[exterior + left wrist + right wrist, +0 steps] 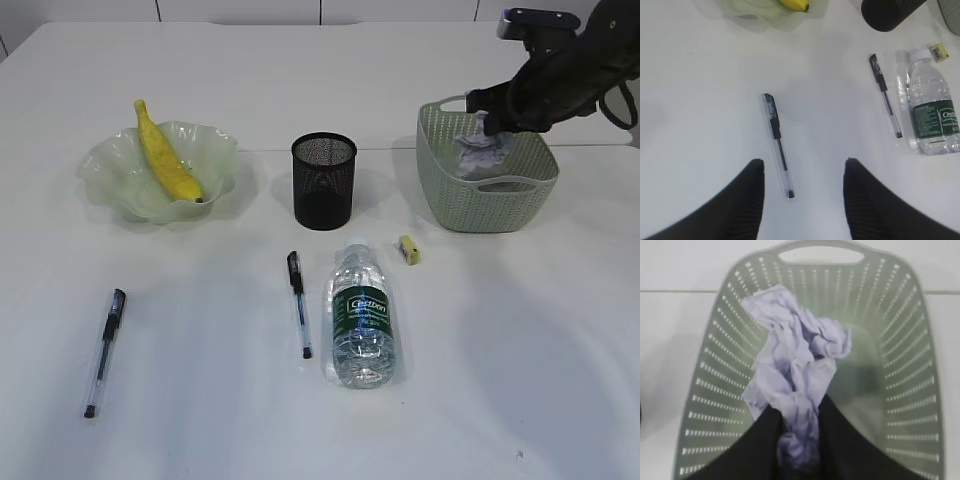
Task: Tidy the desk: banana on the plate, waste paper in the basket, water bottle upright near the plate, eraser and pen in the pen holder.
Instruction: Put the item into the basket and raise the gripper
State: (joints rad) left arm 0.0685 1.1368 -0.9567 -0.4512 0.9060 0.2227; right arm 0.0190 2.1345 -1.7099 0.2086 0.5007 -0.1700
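My right gripper (pixel 797 412) is shut on the crumpled white waste paper (pixel 795 365), which hangs inside the sage-green basket (pixel 490 205) at the back right. The banana (pixel 165 155) lies in the pale green plate (pixel 105 165) on the left. The water bottle (pixel 361 318) lies on its side mid-desk, with the tiny yellow eraser (pixel 409 249) by its cap. The black mesh pen holder (pixel 323 180) stands behind them. One pen (pixel 299 302) lies left of the bottle, another pen (pixel 777 142) at front left. Above that one hovers my open left gripper (pixel 804 162), holding nothing.
The white desk (pixel 520 380) spreads bare at front right. A seam runs across it behind the basket. The right arm (pixel 570 70) reaches in from the far right corner. The left arm does not show in the exterior view.
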